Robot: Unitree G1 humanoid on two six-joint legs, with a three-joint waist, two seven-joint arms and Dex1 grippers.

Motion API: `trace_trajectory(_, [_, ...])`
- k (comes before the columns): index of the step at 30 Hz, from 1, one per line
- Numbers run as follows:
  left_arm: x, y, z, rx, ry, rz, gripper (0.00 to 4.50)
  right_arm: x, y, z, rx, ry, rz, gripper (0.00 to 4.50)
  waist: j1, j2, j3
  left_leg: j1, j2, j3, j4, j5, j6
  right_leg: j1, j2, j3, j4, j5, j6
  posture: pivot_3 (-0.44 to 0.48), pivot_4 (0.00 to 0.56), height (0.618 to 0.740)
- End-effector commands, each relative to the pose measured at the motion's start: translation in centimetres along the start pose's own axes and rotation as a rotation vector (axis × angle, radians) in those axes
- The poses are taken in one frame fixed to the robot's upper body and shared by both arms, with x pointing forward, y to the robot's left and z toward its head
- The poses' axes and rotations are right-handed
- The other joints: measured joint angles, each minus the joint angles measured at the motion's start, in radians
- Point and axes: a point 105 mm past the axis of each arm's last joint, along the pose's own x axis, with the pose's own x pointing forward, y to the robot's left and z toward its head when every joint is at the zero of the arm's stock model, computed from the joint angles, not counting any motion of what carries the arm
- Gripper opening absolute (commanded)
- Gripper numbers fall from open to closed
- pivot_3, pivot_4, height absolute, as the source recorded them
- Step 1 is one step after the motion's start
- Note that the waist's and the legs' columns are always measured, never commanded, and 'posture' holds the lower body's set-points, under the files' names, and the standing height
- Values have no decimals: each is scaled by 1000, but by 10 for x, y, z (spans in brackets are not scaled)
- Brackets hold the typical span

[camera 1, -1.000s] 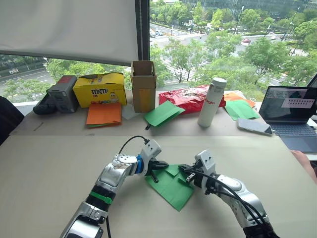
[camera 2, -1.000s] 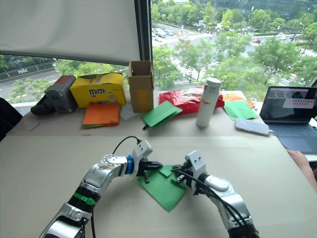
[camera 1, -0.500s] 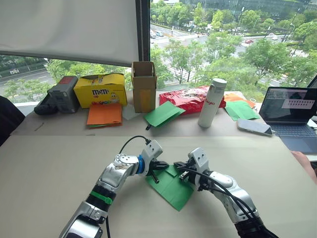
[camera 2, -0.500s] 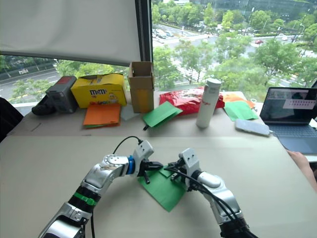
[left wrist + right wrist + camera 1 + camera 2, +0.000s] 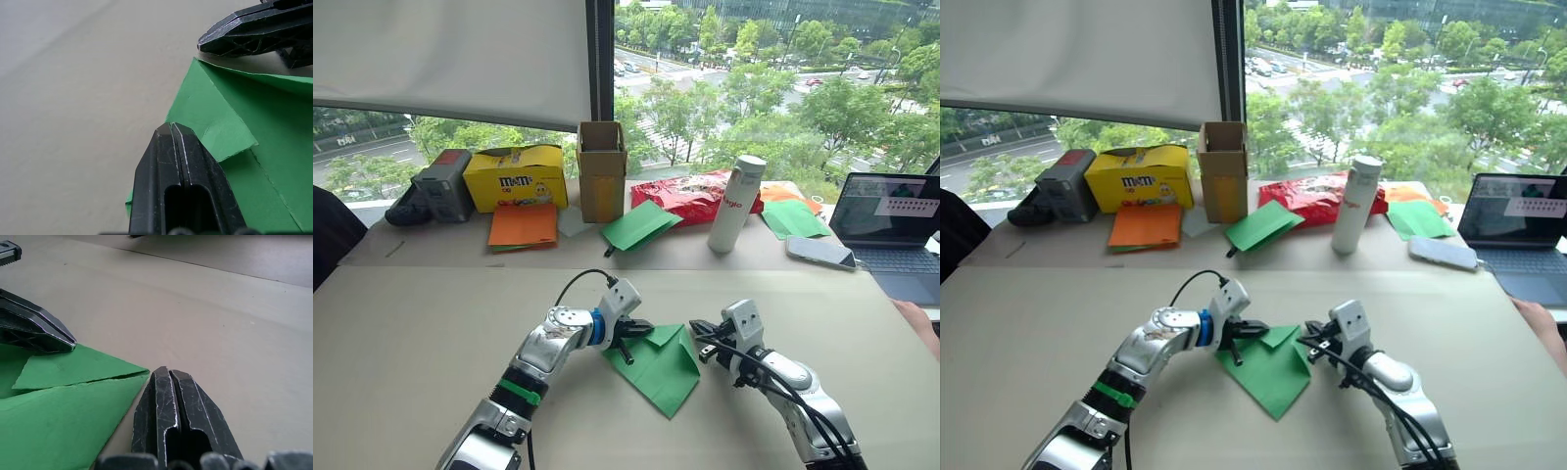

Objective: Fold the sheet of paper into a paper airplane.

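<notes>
now the right gripper (image 5: 698, 330) has pulled back off the sheet of paper (image 5: 662, 368), sitting just beside its far right corner, fingers pressed together on nothing. half a second ago it was over the top edge, right up against the left gripper (image 5: 641, 324). the left one stays put, jaws closed, tip resting at the sheet's upper left where a small folded flap (image 5: 210, 120) lies. the green sheet sits flat on the tan table (image 5: 411, 333), between the two arms, corner turned down. i'd judge that a corner fold just got pressed, so this is early going, and the matching corner likely comes next.
</notes>
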Motion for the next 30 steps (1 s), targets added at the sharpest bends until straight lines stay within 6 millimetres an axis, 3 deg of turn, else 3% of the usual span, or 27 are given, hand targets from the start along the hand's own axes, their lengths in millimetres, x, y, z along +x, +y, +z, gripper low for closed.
trace_trajectory(1, [6,-7,-4,3,13,-30,38,-3,13,27,-44,-101,86,0,0,0,0,0,0,0,0,0,0,0,0,0,0,0,0,0,150,740])
trace_trajectory(7, [8,-11,-4,14,16,-48,38,1,29,9,-45,-21,132,0,0,0,0,0,0,0,0,0,0,0,0,0,-1,0,0,0,150,740])
trace_trajectory(11, [10,-14,-2,13,4,-66,38,5,31,-8,-19,39,98,0,1,0,0,0,0,0,0,0,0,0,0,0,-1,0,0,0,150,740])
trace_trajectory(22, [13,-26,8,13,-38,-134,38,8,25,-31,-17,163,30,0,-6,0,0,0,1,0,0,0,0,0,0,0,-1,0,0,0,150,740])
trace_trajectory(27, [12,-25,2,11,-16,-141,38,8,22,-30,-27,176,16,0,-6,0,0,0,1,-1,0,0,0,0,0,0,-1,0,0,0,150,740])
trace_trajectory(30, [13,-26,-4,28,12,-140,38,7,22,-18,-50,136,29,0,-6,0,0,0,0,0,0,0,0,0,0,0,-1,0,0,0,150,740])
